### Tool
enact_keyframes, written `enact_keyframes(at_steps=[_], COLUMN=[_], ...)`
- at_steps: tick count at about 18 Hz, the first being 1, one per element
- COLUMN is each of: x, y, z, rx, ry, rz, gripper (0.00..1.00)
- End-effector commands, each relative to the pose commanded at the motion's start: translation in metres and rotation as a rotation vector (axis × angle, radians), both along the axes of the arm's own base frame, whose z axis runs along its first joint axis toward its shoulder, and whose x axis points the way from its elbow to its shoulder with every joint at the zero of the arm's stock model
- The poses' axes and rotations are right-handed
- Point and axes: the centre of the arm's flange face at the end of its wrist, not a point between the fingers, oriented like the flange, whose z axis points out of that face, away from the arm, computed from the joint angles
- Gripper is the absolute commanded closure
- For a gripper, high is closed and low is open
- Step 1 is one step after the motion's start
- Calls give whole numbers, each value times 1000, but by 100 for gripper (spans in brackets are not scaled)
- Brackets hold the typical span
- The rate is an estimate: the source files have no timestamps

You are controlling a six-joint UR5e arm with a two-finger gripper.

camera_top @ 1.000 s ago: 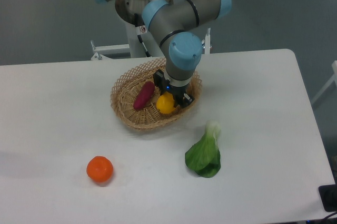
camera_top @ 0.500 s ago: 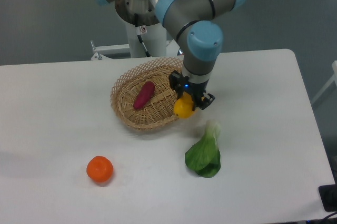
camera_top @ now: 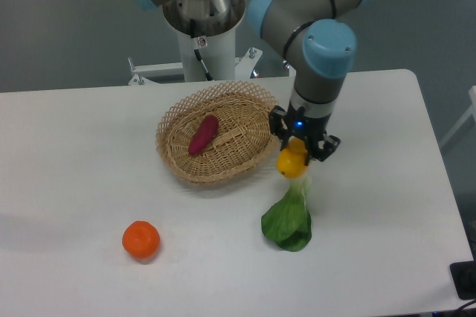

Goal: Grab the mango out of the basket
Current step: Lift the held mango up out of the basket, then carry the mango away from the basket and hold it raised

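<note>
My gripper (camera_top: 300, 151) is shut on the yellow-orange mango (camera_top: 292, 162) and holds it in the air, to the right of the basket and just above the top of a leafy green vegetable. The light tan wicker basket (camera_top: 182, 161) sits at the table's middle, and the mango is outside its rim. Only a dark red-purple oblong vegetable (camera_top: 203, 135) lies inside the basket.
A green leafy vegetable (camera_top: 288, 216) lies on the table right below the held mango. A round orange fruit (camera_top: 140, 239) sits at the front left. The arm's base column (camera_top: 202, 27) stands behind the basket. The white table's right edge (camera_top: 439, 161) is nearby.
The gripper has carried the mango up out of the basket and to the right, past the rim, to above the leafy vegetable. The basket and other items have not moved.
</note>
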Motion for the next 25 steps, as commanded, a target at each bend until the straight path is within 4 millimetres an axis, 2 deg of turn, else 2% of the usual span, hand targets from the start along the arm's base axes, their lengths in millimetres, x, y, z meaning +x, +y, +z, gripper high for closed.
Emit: enact_keyframes(at_steps=[3,6,9,25], x=[-21,-29,-34,-54], y=[-5,-3,-4,9], z=[5,5,-5,0], rx=[8,-6,-60,-56], ry=[17,34,50,75], rz=[14,16,11,-1], gripper=[70,69,68,68])
